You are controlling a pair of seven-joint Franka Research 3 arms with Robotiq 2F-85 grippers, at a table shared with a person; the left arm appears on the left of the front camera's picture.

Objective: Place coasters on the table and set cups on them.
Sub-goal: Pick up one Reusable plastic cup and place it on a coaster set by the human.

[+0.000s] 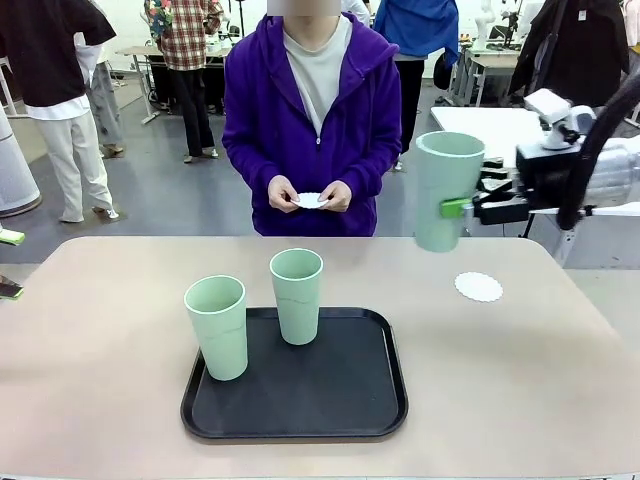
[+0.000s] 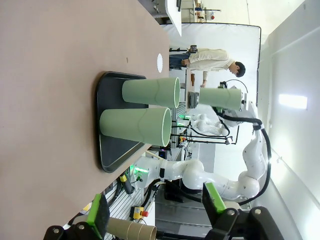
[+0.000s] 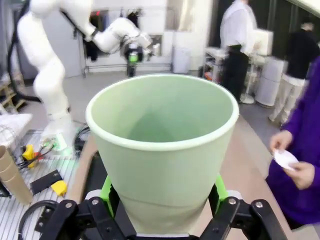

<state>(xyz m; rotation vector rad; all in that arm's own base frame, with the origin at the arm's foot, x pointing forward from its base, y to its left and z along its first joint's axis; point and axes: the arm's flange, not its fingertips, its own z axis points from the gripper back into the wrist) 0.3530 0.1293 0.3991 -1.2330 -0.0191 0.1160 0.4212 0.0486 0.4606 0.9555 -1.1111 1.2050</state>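
Right gripper (image 3: 162, 199) is clamped low on one tall pale mint-green plastic tumbler (image 1: 447, 190), held upright in the air over the far right of the beige matte tabletop (image 1: 100, 400), above and just left of a bare white scalloped doily coaster (image 1: 478, 287). The left gripper (image 2: 155, 202) has its fingers spread wide, holding nothing. Two more mint tumblers (image 1: 216, 327) (image 1: 297, 296) stand on the black rounded-square tray (image 1: 295, 432), and the person's hands (image 1: 335, 196) hold another white coaster (image 1: 310, 200), possibly two, too small to tell. Judged early: one coaster is laid and no cup is seated yet.
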